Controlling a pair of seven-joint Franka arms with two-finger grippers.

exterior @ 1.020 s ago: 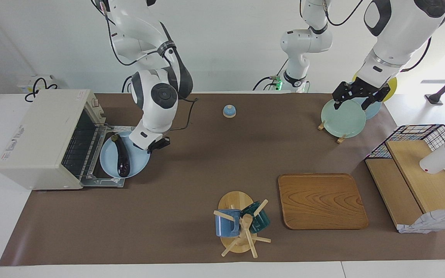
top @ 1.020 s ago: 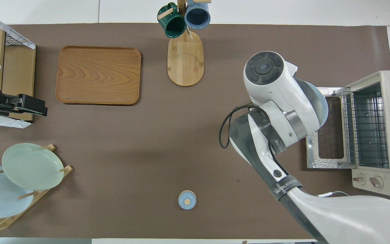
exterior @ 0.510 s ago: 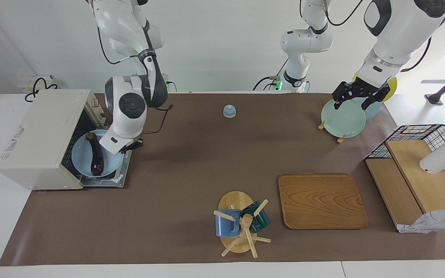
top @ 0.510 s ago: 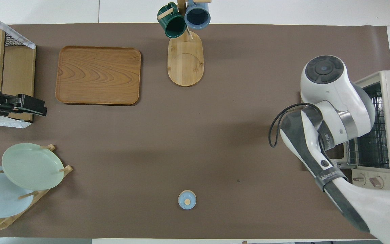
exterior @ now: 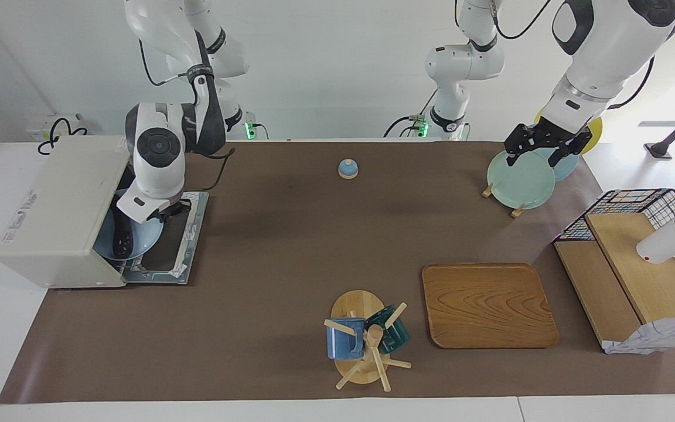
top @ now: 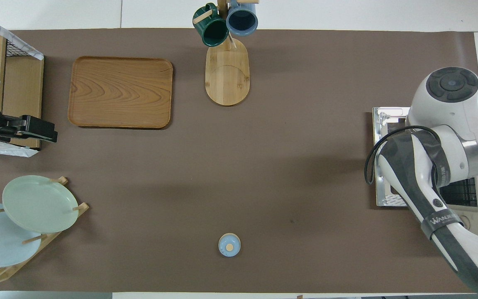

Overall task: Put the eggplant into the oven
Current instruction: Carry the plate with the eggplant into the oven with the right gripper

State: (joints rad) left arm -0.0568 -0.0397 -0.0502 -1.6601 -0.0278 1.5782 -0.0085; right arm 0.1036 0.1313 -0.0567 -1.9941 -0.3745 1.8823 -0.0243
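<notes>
Table with brown mat [exterior: 267, 246], items resting directly on it.
Oven [exterior: 56, 211] at the right arm's end, door [exterior: 173, 246] dropped flat onto the mat. Small blue bell [exterior: 347, 169] near the robots, mid-table. Plate rack [exterior: 498, 196] and wire-and-wood shelf [exterior: 636, 275] at the left arm's end. Wooden tray [exterior: 488, 305] and mug tree [exterior: 361, 340] farther out.

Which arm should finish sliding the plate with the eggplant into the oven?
Right. The right gripper is at the blue plate carrying the eggplant, partly inside the oven. The left gripper waits by the wire-and-wood shelf.
</notes>
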